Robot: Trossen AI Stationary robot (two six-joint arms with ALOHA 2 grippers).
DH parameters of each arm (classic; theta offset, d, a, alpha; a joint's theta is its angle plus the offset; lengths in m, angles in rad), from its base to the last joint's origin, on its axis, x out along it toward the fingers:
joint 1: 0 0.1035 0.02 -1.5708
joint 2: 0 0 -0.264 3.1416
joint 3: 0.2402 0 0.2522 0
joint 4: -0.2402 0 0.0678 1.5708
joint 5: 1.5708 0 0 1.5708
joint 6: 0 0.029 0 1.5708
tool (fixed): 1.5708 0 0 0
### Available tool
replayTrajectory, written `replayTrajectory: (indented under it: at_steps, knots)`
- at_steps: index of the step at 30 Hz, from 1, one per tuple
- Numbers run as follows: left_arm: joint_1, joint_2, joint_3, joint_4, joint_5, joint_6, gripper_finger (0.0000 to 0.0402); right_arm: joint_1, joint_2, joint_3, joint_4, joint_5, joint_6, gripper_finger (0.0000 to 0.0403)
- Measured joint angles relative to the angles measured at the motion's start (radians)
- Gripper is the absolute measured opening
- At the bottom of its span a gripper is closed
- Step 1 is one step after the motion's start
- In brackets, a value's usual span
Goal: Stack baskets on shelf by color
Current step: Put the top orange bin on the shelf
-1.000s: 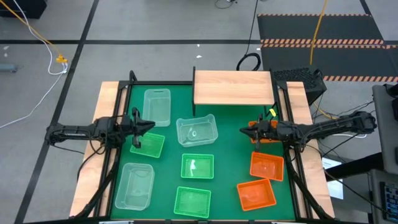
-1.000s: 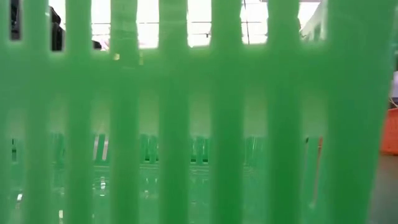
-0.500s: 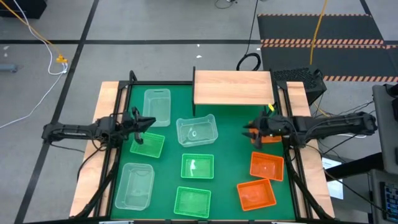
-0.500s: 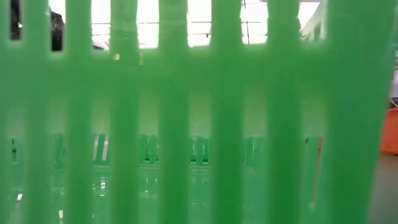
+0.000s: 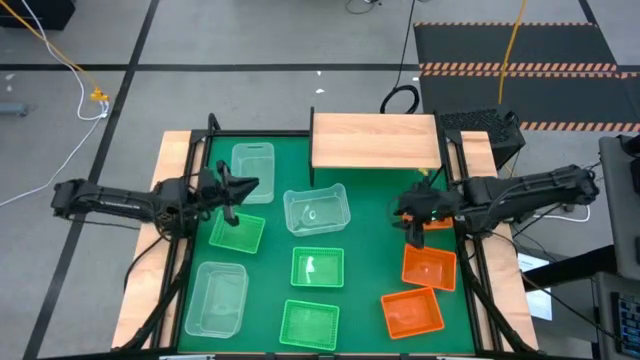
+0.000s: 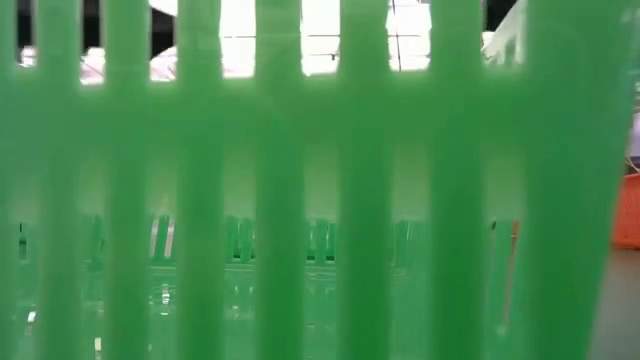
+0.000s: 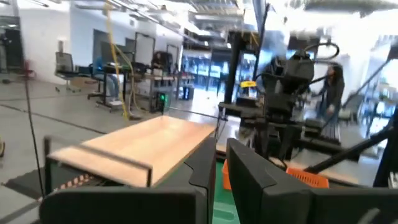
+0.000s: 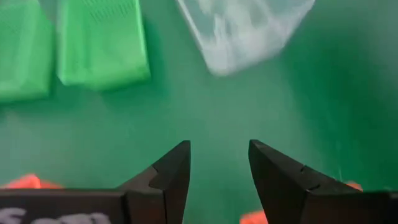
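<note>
The baskets were judged light, stiff and best pinched by a rim, while both grippers, left nearly closed and right parted, were empty.

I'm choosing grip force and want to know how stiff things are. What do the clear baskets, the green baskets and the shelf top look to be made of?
The clear basket looks like thin glossy transparent plastic: the mat shows through and it glints. The green basket seems opaque moulded plastic with slotted sides. The shelf top looks like pale unfinished wood, matte with faint grain.
</note>
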Motion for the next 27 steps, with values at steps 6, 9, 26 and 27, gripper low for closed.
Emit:
replayTrajectory:
  at_steps: [6,9,26,27]
  knots:
    - [-0.039,0.222,0.228,-0.193,0.0,0.066,0.0042,0.041,0.149,0.025,-0.41,-0.025,0.132,0.0156]
    - [-0.051,0.306,0.289,-0.221,-0.011,0.092,0.0042,0.052,0.188,0.007,-0.528,-0.027,0.152,0.0155]
    - [-0.052,0.398,0.35,-0.221,-0.067,0.151,0.0042,0.051,0.13,-0.188,-0.334,-0.012,0.112,0.0155]
    - [-0.051,0.399,0.35,-0.222,-0.071,0.151,0.0042,0.052,0.128,-0.185,-0.334,-0.027,0.116,0.0155]
